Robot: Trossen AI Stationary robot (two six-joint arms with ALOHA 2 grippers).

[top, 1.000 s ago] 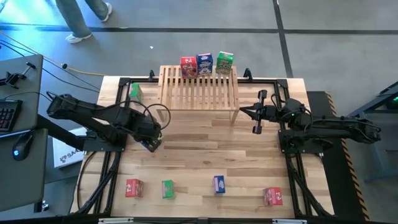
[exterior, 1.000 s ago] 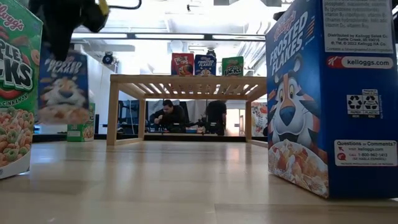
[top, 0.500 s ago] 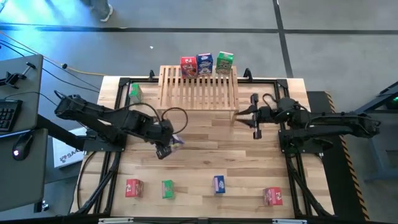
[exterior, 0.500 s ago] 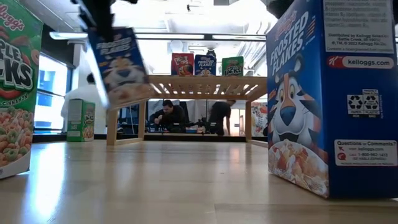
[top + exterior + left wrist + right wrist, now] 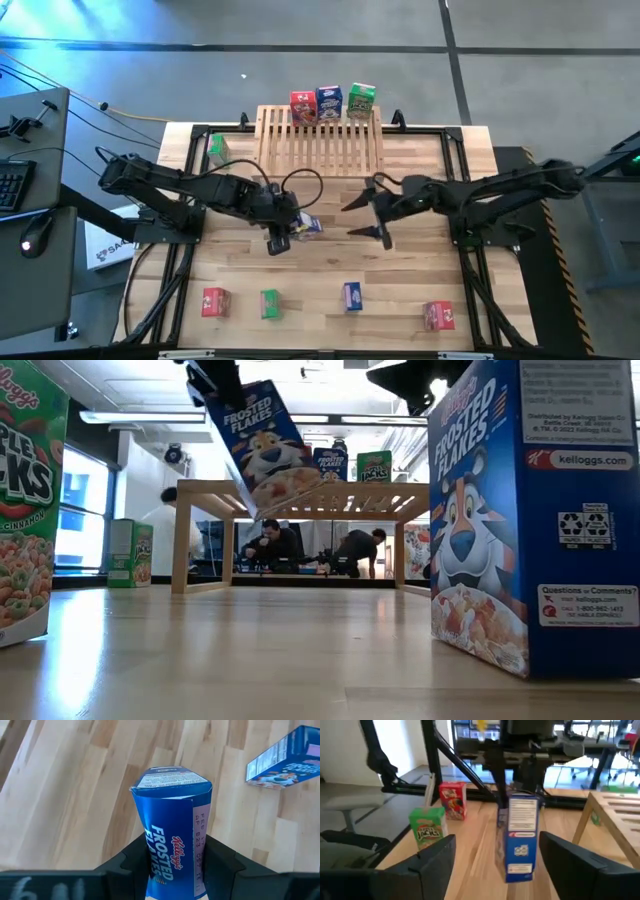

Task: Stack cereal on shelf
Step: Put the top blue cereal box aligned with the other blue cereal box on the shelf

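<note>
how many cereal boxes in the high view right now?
9. Three on the shelf's far edge: red, blue, green. One green left of the shelf. One blue in the left gripper. Four along the near edge: red, green, blue, red. None seem hidden.

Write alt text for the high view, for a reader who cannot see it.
The left gripper holds a blue cereal box above mid-table, and the open right gripper faces it. Three boxes stand on the slatted shelf.
</note>
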